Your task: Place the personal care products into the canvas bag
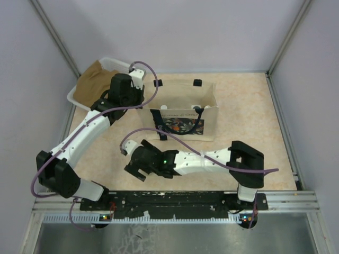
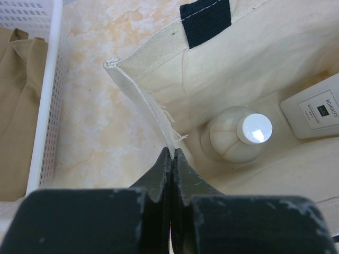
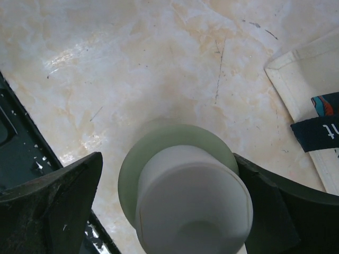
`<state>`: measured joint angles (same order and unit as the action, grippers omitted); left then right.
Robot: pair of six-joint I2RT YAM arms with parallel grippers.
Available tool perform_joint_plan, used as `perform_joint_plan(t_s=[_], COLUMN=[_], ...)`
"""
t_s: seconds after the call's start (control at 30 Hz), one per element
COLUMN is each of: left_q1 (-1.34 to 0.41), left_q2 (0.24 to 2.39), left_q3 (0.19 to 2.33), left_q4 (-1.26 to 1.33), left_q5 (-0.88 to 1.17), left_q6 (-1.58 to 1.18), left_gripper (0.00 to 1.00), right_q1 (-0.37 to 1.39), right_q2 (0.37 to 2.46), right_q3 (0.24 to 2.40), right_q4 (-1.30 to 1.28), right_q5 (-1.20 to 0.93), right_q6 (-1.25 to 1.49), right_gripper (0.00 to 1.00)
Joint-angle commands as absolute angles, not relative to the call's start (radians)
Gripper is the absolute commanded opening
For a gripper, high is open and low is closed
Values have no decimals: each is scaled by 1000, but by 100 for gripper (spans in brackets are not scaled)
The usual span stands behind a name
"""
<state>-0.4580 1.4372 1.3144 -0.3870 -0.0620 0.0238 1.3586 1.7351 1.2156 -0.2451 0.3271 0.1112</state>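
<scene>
The left gripper has its jaws pressed together on the rim of the canvas bag. It pinches the frayed top edge at the bag's left end. The bag stands open on the marbled table, with its dark floral panel facing the arm bases.

Seen from the left wrist, two products stand on the bag's floor. A pale round bottle with a white cap stands near the pinched end. Beside it stands a white bottle, its printed label facing the camera. A black strap is sewn to the far inner wall.

In front of the bag and to its left, the right gripper sits low over the table. Its jaws are spread wide around the pale green bottle, whose cream cap points up at the wrist camera. One finger meets the bottle's edge. A narrow strip of tabletop shows between the other finger and the bottle. This bottle is outside the bag, and the bag's lower front corner shows at the right edge of the right wrist view.

Behind the left arm, a white perforated tub holds a brown cloth at the table's far left corner.
</scene>
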Motion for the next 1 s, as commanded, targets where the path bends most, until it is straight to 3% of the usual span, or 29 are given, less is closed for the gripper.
perform_joint_plan(t_s=[0.0, 0.07, 0.13, 0.27, 0.43, 0.57, 0.77, 0.97], left_q1=[-437, -436, -434, -432, -431, -429, -427, -427], left_q2=[1403, 1401, 1396, 1393, 1396, 1402, 1396, 1394], left_q3=[1325, 1322, 1318, 1313, 1310, 1309, 1305, 1309], left_q4=[-344, -344, -340, -334, -330, -330, -323, -321], left_q5=[-80, -80, -76, -72, -64, -64, -63, -55], left_q6=[48, 47, 47, 44, 41, 35, 30, 28], left_gripper=[0, 0, 0, 0, 0, 0, 0, 0], right_q1=[1365, 1365, 1364, 1357, 1349, 1339, 1296, 1286], right_q2=[1782, 1801, 1806, 1791, 1744, 1641, 1312, 1128], right_q3=[1291, 1306, 1308, 1286, 1247, 1209, 1134, 1300], right_q4=[-211, -230, -238, -220, -218, -282, -456, -735], right_q5=[317, 322, 327, 327, 358, 455, 565, 800], right_q6=[90, 90, 92, 107, 141, 205, 308, 366], right_gripper=[99, 98, 90, 47, 3, 0, 0, 0])
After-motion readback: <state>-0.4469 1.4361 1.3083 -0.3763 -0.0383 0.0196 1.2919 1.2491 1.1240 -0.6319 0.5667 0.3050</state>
